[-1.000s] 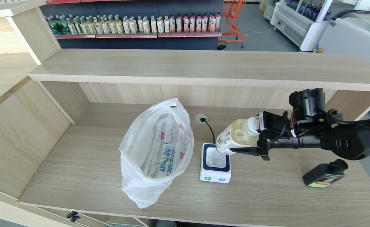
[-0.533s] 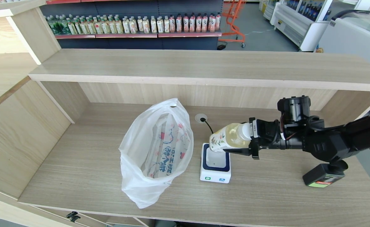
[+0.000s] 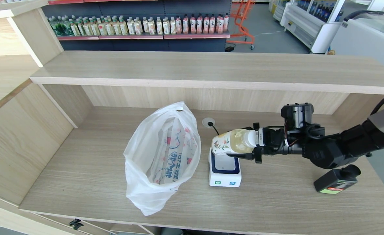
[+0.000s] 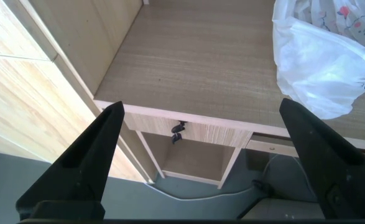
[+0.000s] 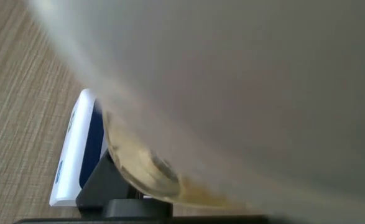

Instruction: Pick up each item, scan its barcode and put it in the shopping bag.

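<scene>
The left gripper [image 4: 201,107] gapes, holding nothing. At the head view's lower right a black bottle [image 3: 337,180] lies on the counter [image 3: 276,205]. Mid-frame, the right gripper [image 3: 238,143] clamps a tea bottle [image 3: 231,143] sideways just above the barcode scanner [image 3: 225,170], right of the white shopping bag [image 3: 146,192].

On the surface [image 3: 80,176], shopping bag [image 3: 160,156] at left; just right of it, scanner [image 3: 225,169]; above scanner, bottle [image 3: 231,142] in right tool [image 3: 242,144]; farther right, another container [image 3: 337,180].

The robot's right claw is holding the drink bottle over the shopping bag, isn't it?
Not quite. The right claw holds the drink bottle over the white scanner, not over the shopping bag, which stands beside it. The head view shows this.
</scene>
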You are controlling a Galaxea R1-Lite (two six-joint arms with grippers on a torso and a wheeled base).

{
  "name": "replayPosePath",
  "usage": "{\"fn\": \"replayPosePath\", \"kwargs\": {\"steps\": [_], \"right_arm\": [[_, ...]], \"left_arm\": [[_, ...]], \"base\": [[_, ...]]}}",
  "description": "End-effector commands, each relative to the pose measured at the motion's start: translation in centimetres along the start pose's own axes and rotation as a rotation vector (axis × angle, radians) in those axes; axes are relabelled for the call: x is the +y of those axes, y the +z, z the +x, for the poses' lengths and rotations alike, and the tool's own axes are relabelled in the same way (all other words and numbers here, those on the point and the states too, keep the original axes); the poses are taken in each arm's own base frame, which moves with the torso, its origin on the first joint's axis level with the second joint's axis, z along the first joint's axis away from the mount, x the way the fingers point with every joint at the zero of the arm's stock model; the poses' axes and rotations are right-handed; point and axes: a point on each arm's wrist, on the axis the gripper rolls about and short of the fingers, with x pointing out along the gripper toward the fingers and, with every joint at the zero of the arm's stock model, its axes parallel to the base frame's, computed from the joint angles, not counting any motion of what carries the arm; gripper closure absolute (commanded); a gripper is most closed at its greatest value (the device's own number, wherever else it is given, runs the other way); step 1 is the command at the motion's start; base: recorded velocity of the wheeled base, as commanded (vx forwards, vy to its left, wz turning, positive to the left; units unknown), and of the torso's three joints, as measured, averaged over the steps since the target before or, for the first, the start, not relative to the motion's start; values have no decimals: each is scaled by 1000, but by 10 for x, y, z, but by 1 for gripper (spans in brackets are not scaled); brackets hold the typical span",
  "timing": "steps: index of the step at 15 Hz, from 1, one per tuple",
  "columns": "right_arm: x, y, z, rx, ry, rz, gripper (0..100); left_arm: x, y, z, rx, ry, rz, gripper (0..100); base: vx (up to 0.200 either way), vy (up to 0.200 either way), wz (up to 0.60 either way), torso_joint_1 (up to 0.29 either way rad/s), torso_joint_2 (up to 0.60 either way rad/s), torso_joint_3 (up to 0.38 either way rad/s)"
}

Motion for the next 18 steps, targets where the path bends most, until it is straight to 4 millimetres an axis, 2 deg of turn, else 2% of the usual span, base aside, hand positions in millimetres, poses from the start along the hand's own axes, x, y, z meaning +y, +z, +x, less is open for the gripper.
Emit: {"fn": "replayPosePath", "kwargs": {"steps": [1,4,6,7,8,9,11,12,13,16,18], "right_arm": [[1,-2,2,6,2,7,100],[-1,0,0,6,-1,8,100],[-9,10,-9,5,-25,34,100],[-19,27,-27,1,-67,117,100],[-25,37,-35,-6,-88,157,100],[-38,69,-55,-43,-138,295,100],[-40,111,-80,-106,-176,561,100],[-37,122,-86,-122,-179,657,100],[-30,126,-90,-122,-180,729,100],[-7,122,-98,-86,-181,859,100],[-4,123,-101,-86,-183,896,100]], "left_arm": [[0,0,0,1,1,1,0],[0,0,0,1,1,1,0],[0,0,0,1,1,-1,0],[0,0,0,1,1,1,0],[0,0,0,1,1,1,0],[0,0,0,3,2,-1,0],[0,0,0,1,1,1,0],[0,0,0,3,2,-1,0],[0,0,0,1,1,1,0],[0,0,0,1,1,1,0],[0,0,0,3,1,1,0]], "base": [[0,0,0,0,0,0],[0,0,0,0,0,0],[0,0,0,0,0,0],[0,0,0,0,0,0],[0,0,0,0,0,0],[0,0,0,0,0,0],[0,0,0,0,0,0],[0,0,0,0,0,0],[0,0,0,0,0,0],[0,0,0,0,0,0],[0,0,0,0,0,0]]}}
